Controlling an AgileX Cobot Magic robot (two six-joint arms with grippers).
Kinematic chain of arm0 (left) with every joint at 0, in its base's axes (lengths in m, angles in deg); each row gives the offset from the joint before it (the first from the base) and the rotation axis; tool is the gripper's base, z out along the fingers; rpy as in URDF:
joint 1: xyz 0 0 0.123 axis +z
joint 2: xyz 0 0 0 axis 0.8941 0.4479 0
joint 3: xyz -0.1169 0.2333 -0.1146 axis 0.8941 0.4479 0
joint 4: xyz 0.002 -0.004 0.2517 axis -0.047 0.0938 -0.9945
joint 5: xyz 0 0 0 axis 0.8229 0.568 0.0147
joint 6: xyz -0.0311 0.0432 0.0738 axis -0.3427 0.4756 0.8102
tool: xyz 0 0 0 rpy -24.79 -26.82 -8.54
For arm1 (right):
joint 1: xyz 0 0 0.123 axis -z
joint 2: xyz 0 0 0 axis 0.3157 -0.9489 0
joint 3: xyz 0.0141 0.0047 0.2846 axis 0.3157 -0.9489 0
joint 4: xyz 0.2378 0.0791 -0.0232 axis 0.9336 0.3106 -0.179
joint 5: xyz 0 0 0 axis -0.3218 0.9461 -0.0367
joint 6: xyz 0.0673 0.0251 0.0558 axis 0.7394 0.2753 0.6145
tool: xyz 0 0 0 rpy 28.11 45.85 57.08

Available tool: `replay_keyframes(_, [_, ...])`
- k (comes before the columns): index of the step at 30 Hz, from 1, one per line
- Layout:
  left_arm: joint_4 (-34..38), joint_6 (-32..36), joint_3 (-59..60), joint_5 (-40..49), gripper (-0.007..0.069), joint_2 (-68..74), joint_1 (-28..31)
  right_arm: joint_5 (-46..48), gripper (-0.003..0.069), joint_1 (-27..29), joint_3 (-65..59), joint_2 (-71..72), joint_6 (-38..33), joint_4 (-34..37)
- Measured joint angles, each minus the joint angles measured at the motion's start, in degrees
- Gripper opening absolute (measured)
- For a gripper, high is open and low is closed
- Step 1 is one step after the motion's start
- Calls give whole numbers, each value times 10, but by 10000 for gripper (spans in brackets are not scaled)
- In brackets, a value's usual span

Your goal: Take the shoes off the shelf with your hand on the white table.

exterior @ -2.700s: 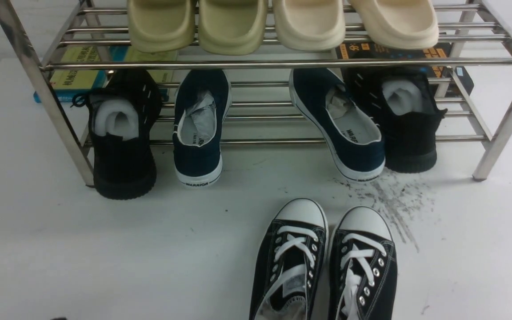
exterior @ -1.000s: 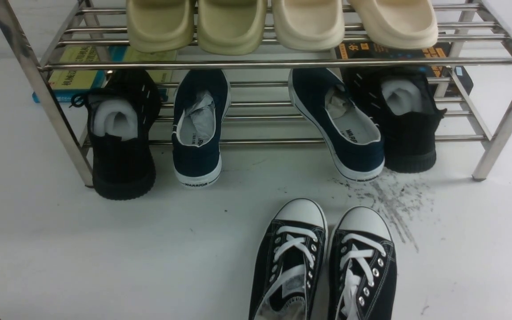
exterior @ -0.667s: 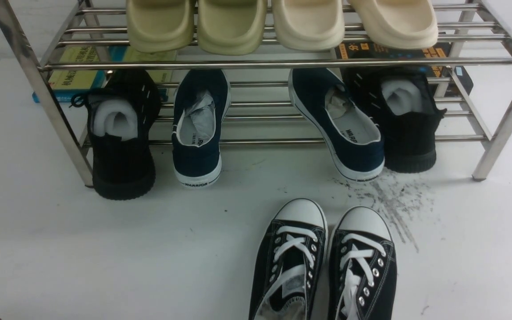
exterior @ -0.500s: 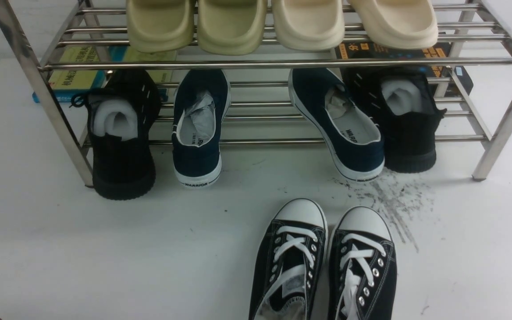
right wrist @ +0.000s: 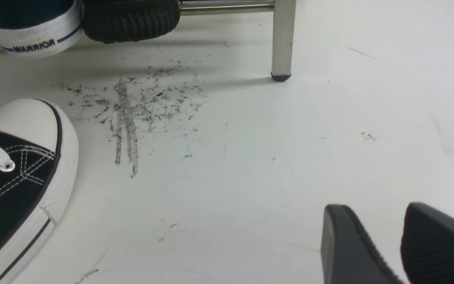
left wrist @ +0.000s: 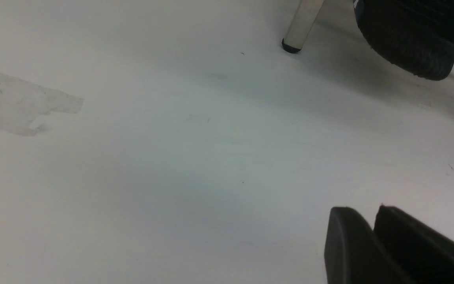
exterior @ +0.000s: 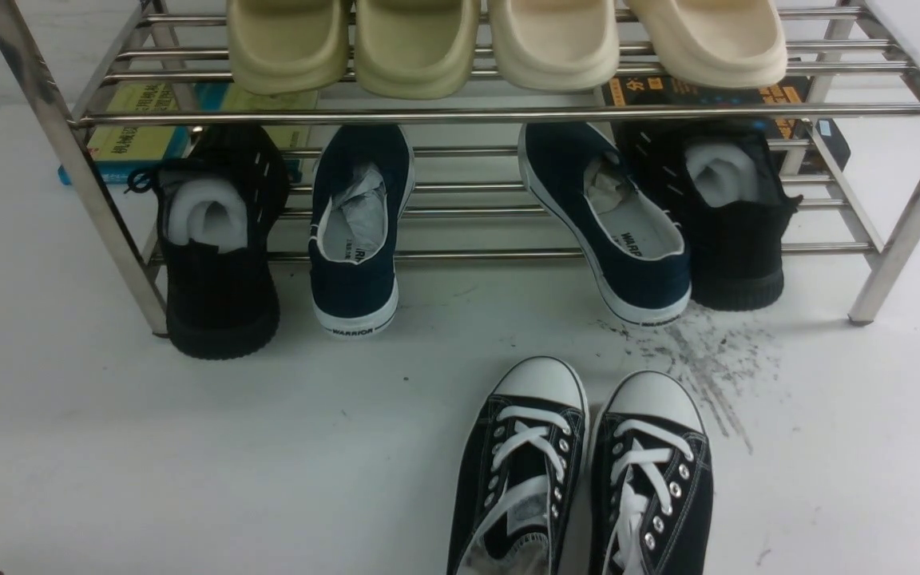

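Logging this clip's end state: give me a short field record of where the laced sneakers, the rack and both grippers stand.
sneakers: black canvas pair side by side on the white table, toes toward the shelf
shelf lower tier: navy shoes, black knit shoes
shelf top tier: cream slippers
left gripper: holds nothing, jaws nearly together
right gripper: open, empty, over bare table

Front camera looks forward at the shelf (exterior: 508, 114); both wrist cameras skim low over the white table (right wrist: 290, 157)

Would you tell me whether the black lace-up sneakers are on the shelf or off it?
Off: the black lace-up sneakers stand side by side on the white table before the shelf.
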Motion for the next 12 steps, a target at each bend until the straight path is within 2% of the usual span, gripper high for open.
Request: replay_keyframes(12, [0,0,0,-1,143,0,0,0,237,0,0,0,0,0])
